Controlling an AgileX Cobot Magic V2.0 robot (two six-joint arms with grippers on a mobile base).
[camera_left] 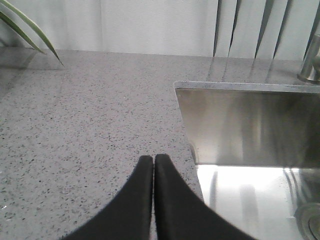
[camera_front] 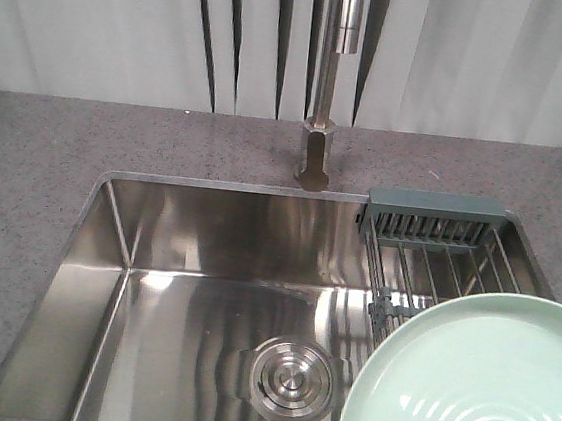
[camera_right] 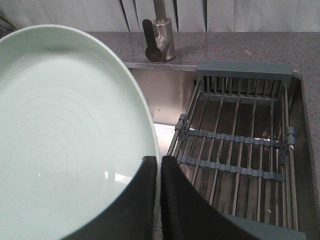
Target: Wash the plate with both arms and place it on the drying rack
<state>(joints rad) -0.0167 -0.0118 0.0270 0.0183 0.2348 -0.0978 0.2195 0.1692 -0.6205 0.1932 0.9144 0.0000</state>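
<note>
The pale mint-green plate [camera_front: 473, 392] fills the lower right of the front view, held up over the sink's right side in front of the drying rack [camera_front: 437, 257]. In the right wrist view my right gripper [camera_right: 158, 162] is shut on the plate's [camera_right: 65, 135] rim, one black finger on each face. The drying rack [camera_right: 235, 145] lies to the right of the plate, steel rods with grey-teal bars. My left gripper [camera_left: 153, 160] is shut and empty over the speckled counter, just left of the sink's [camera_left: 240, 130] corner. Neither arm shows in the front view.
The steel sink [camera_front: 201, 303] has a round drain [camera_front: 289, 377] at its floor. The tap [camera_front: 318, 144] stands behind the sink's middle and shows in the right wrist view [camera_right: 159, 37]. Grey speckled counter [camera_front: 33, 174] surrounds the sink. A plant leaf [camera_left: 25, 30] hangs at far left.
</note>
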